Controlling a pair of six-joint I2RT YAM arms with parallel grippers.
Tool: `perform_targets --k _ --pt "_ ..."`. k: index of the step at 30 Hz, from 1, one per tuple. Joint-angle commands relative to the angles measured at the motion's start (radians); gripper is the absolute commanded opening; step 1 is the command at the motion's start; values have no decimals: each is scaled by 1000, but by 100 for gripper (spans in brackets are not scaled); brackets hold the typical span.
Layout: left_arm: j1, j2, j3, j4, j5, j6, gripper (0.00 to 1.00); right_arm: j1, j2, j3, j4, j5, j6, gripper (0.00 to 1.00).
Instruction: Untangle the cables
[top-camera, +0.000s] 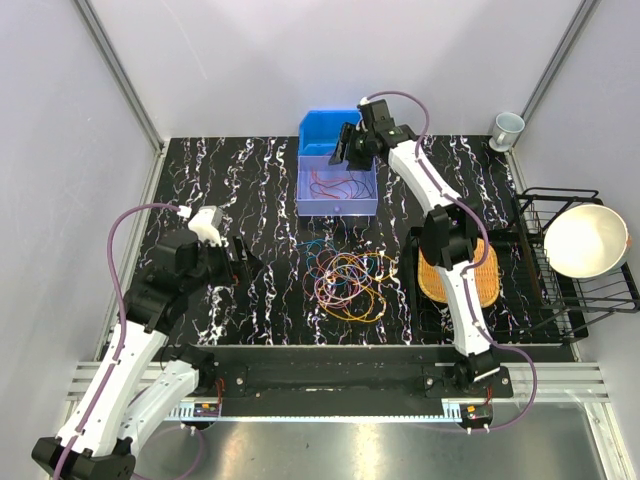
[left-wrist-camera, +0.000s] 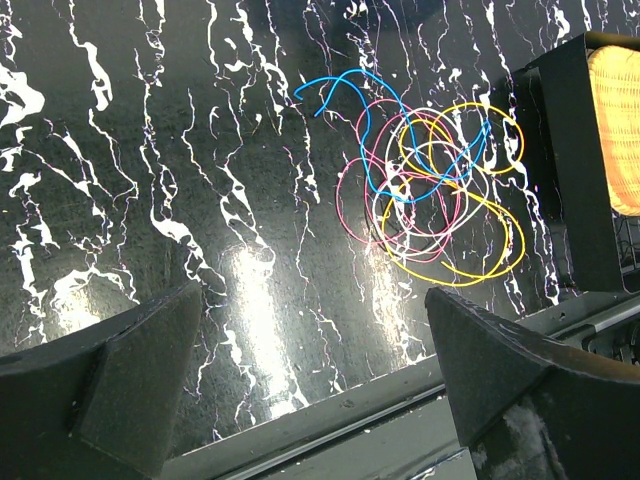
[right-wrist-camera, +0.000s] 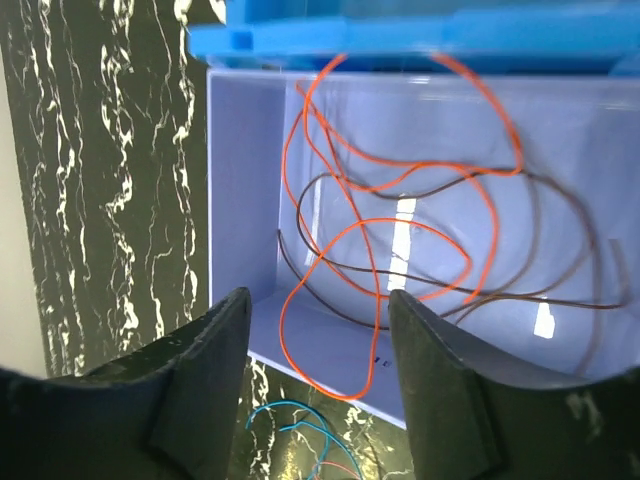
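With the right jaws parted over the bin (right-wrist-camera: 240, 200), orange cable (right-wrist-camera: 372, 300) lying inside, we open wider and rise straight so nothing snags; left jaws gape near the other cables (top-camera: 350, 280) on the desk (top-camera: 220, 180).

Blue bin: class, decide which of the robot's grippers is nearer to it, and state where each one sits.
Right. The right gripper hangs directly above the blue bin; the left gripper is well away from it, over the table's left side.
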Motion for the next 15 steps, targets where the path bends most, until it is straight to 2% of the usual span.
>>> perform_targets --k 1,7,10,13,15 --pt "-3 8 -2 40 -27 7 97 -26 -133 67 -59 98 -65 64" --pt "-5 69 2 34 -44 -4 95 -29 -342 -119 -62 136 -84 65" --pt "-6 107 11 35 -47 -16 92 -29 -475 -303 -21 138 -70 65" --pt "-32 149 10 58 -72 -48 90 -30 -643 -638 114 118 -22 66" --pt "-75 175 7 93 -96 -85 88 -29 -752 -754 191 115 18 66"
